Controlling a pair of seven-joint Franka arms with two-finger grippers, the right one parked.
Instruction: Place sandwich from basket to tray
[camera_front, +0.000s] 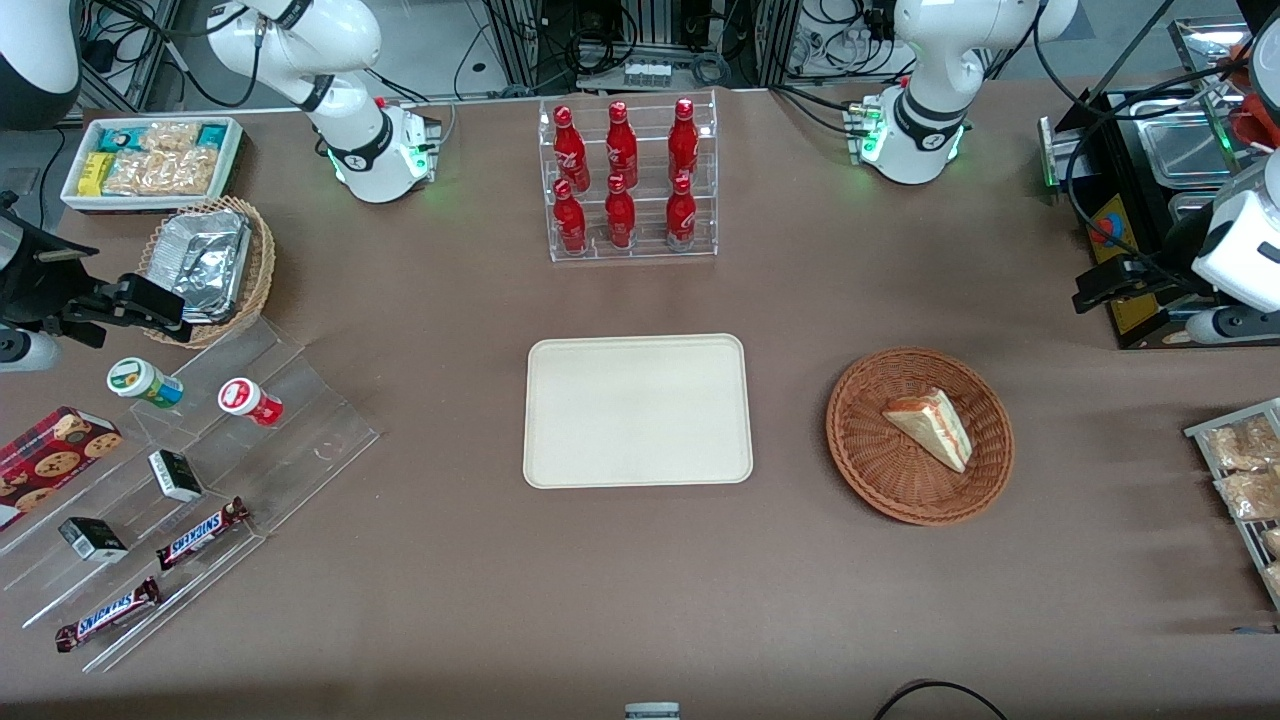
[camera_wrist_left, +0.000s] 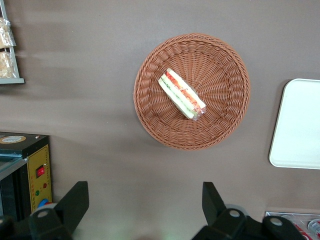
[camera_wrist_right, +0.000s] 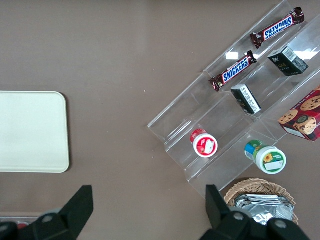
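High above the table the gripper (camera_wrist_left: 141, 212) was held with fingers apart, empty; sandwich (camera_front: 932, 426) lay in the basket (camera_front: 868, 462), tray (camera_front: 637, 472) bare; approach step judged pending, descent required

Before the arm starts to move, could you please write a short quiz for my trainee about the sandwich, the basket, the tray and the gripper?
1. True or false: the sandwich already lies on the tray.
2. The left arm's gripper is: A) shut on the sandwich, B) open, high above bare table beside the basket, C) resting on the tray.
3. Fill in: the rack of red bottles stands ____ from the front camera than the tray.

Key:
1. False; it lies in the basket.
2. B.
3. Farther.
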